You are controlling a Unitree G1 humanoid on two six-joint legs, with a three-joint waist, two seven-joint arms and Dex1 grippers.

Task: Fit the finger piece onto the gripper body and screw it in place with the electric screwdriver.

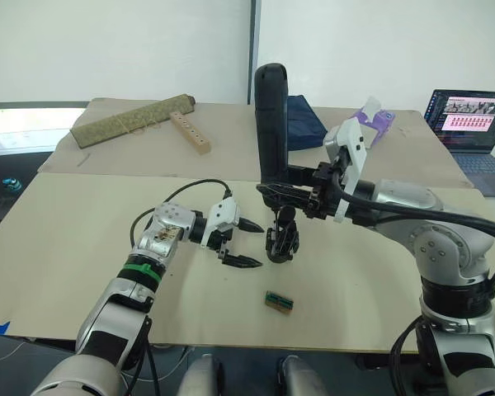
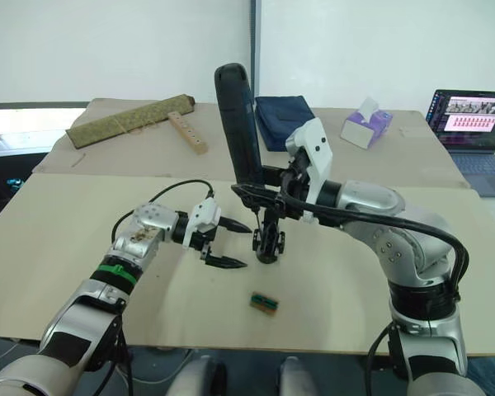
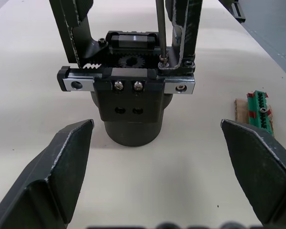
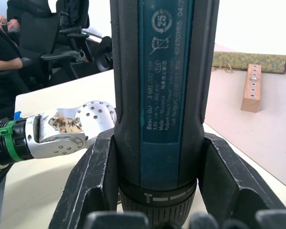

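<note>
Left wrist view looks straight at the gripper body (image 3: 131, 102): chunky black plastic on a round base, a toothed rack and small pinion on top, two silver screws on its front face with two empty holes below, and black finger pieces rising from both ends of the rail. It stands upright on the beige surface (image 1: 82, 231), roughly at centre, just in front of the left gripper (image 1: 241, 242). Left gripper has its fingers spread wide, holding nothing, one fingertip to either side of the line toward the body; judged to be waiting to steady the part. Right gripper (image 4: 155, 191) is clamped around the electric screwdriver (image 1: 271, 124), which is held vertical, rounded end up. Its thin metal bit (image 3: 160, 33) comes down to a screw at one end of the rail, beside the finger piece (image 3: 187, 36) standing there, so that piece looks already seated and the fastening step in hand. The vertical hold probably keeps the bit in line with the screw. Whether the bit is engaged in the screw head cannot be told. A small green-and-brown block (image 1: 279, 302) lies on the surface nearer the robot, apart from the body. A laptop (image 1: 470, 124) sits on the far table.
</note>
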